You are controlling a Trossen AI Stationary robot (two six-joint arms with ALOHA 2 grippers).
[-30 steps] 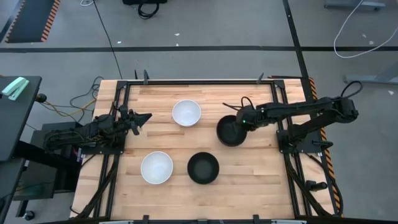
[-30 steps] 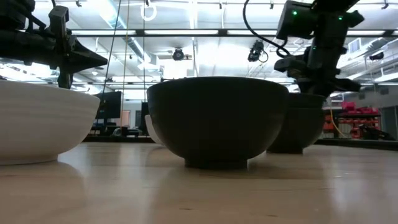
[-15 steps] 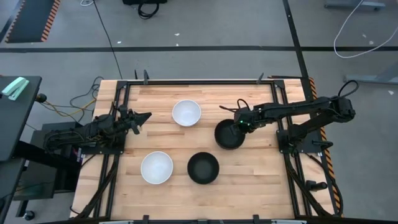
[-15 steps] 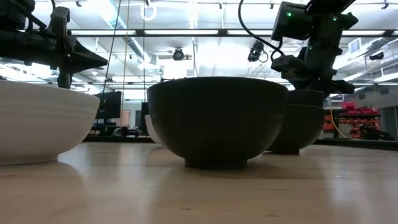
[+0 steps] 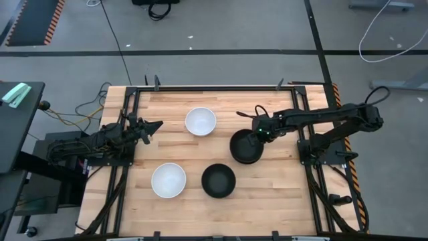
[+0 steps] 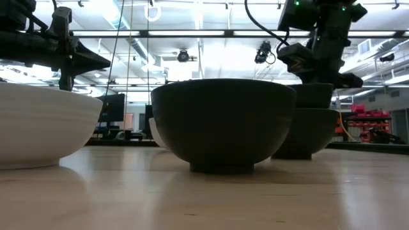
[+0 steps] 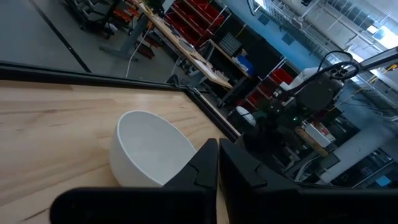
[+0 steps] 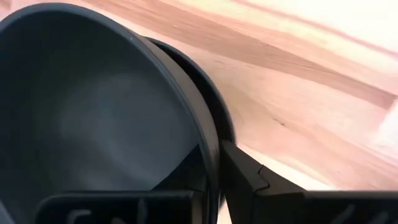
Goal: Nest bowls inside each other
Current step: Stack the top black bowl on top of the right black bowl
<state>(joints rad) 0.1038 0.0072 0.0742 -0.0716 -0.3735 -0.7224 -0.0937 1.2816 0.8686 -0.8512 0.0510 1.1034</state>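
Four bowl positions show in the high view. A white bowl [image 5: 200,121] stands far on its base, a second white bowl [image 5: 168,181] near left, and a lone black bowl [image 5: 219,181] near centre. To the right, one black bowl [image 6: 312,96] sits inside another black bowl [image 6: 307,133], which stands on the table. My right gripper [image 5: 258,136] is over that stack's right rim, shut on the upper bowl. My left gripper [image 5: 158,125] hovers shut at the table's left, beside the far white bowl [image 7: 152,149]. My right gripper holds the upper black bowl by its rim [image 8: 208,134] on the right side. One finger is inside the bowl and one finger [image 8: 249,180] outside, coming from above and pointing down. The bowl stays upright, its lower part inside the lower black bowl [image 8: 217,109].
Bare wood lies between the bowls and along the near edge [image 5: 267,214]. Dark metal rails [image 5: 214,87] frame the table, and both arm bases stand at its left and right sides. Cables lie on the floor beyond.
My right gripper has moved a little toward the near left and has risen. The black stack has shifted with it toward the table's near edge. The upper black bowl now stands higher out of the lower one.
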